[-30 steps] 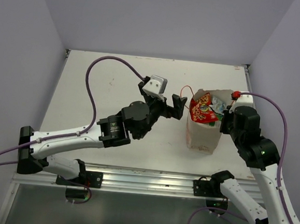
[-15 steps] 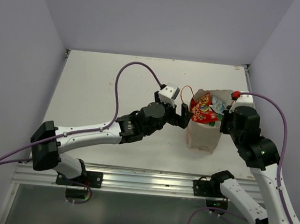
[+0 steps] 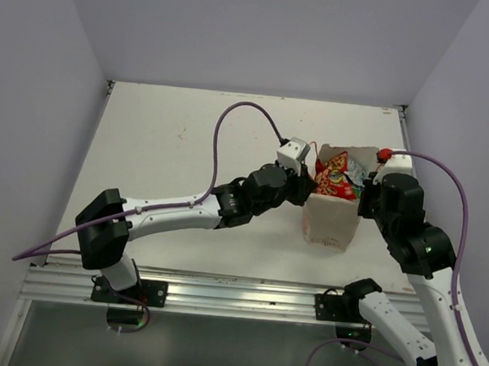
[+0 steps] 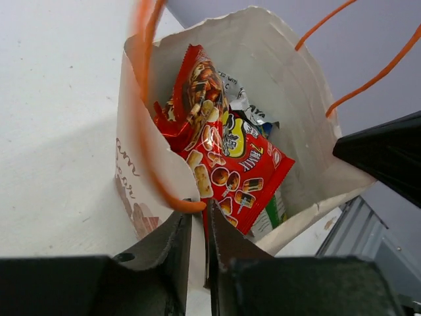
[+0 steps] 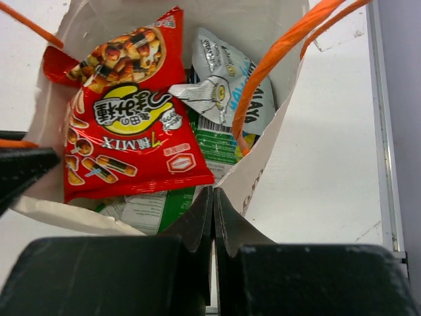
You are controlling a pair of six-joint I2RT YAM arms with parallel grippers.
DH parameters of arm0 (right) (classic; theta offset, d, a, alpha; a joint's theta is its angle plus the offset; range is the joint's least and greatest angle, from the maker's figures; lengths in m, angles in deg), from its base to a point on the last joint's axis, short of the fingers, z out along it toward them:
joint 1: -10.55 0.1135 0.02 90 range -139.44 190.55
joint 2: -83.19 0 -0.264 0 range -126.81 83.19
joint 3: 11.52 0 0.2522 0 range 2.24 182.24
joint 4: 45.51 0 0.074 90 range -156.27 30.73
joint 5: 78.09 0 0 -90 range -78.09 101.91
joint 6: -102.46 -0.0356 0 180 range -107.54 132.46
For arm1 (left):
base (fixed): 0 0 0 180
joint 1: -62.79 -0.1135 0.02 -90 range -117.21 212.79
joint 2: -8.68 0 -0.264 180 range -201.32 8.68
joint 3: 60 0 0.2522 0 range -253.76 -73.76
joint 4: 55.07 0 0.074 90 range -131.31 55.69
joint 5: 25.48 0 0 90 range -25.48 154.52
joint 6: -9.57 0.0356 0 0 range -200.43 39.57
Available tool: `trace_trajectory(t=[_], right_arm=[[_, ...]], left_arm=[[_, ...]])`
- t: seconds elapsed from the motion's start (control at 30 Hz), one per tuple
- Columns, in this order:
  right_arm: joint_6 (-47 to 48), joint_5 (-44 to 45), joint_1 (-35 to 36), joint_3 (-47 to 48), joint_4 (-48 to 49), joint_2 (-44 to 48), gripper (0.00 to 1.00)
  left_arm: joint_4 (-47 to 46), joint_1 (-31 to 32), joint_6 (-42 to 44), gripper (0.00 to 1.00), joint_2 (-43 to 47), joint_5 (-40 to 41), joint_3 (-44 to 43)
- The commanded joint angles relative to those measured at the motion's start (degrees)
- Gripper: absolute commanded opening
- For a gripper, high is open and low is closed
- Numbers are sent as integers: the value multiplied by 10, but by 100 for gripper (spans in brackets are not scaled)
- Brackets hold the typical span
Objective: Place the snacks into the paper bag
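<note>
Top external view: bag (image 3: pixel 330 228) stands upright with snacks (image 3: pixel 334 177) inside, right gripper (image 5: pixel 213 197) clamped on its rim, left gripper (image 4: pixel 199 217) apparently pinching the opposite wall; packing looks finished, so releasing gently without tipping comes next.

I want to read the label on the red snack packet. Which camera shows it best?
The right wrist view: the red packet faces the camera in the paper bag, its print sharp and almost whole. The left wrist view shows it tilted and partly hidden; the top view, only a small red patch.
</note>
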Motion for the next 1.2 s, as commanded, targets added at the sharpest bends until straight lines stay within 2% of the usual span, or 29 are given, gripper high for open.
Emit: trace_trajectory(t=[0.0,0.07,0.27,0.47,0.6,0.7,0.8,0.97,1.17], right_arm=[[4,-14,1,-3,11,-7,0],[4,-23,1,0,13,-20,0],[11,-56,2,24,24,-47,0],[4,-109,4,46,52,-91,0],[-11,-114,27,55,88,-120,0],[-21,-80,80,73,100,-151,0],[-28,-28,170,92,111,-182,0],[-37,27,247,126,120,-226,0],[-44,79,310,156,123,-257,0]], left_arm=[[-39,-11,13,14,-3,-11,-39],[-44,-13,22,0,-8,-14,-55],[-36,-13,38,0,4,28,-79],[-14,-11,40,0,59,102,-36],[-1,-10,41,0,96,143,5],[5,2,47,0,129,188,29],[13,20,55,0,161,244,50],[47,41,56,0,215,317,76],[72,47,53,0,263,352,101]])
